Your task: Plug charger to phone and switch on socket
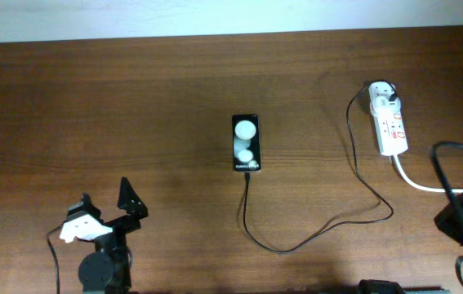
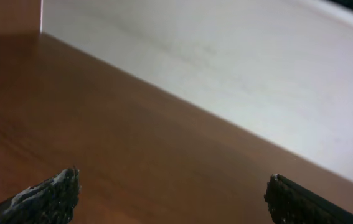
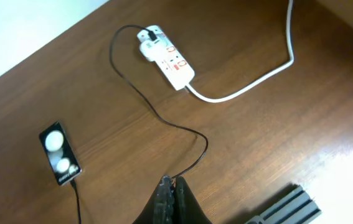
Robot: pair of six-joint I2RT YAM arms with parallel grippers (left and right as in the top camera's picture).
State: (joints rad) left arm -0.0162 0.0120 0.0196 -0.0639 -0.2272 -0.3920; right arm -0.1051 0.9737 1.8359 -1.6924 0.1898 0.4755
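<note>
The black phone (image 1: 246, 143) lies flat at the table's middle and also shows in the right wrist view (image 3: 59, 154). The charger's thin black cable (image 1: 245, 200) meets the phone's near end, loops right and rises to the white adapter (image 1: 382, 91). The adapter sits in the far end of the white socket strip (image 1: 390, 126). In the right wrist view the cable (image 3: 207, 146) runs to the adapter (image 3: 146, 45) on the socket (image 3: 175, 62). My left gripper (image 1: 104, 194) is open and empty at the front left, over bare wood (image 2: 173, 180). My right gripper (image 3: 172, 182) is shut on nothing, high above the table's right edge.
The socket's thick white cord (image 1: 415, 181) curves off to the right edge, also seen in the right wrist view (image 3: 251, 89). My right arm's thick black cables (image 1: 451, 163) hang at the far right. A grey metal rail (image 3: 282, 208) lies by the table's front edge.
</note>
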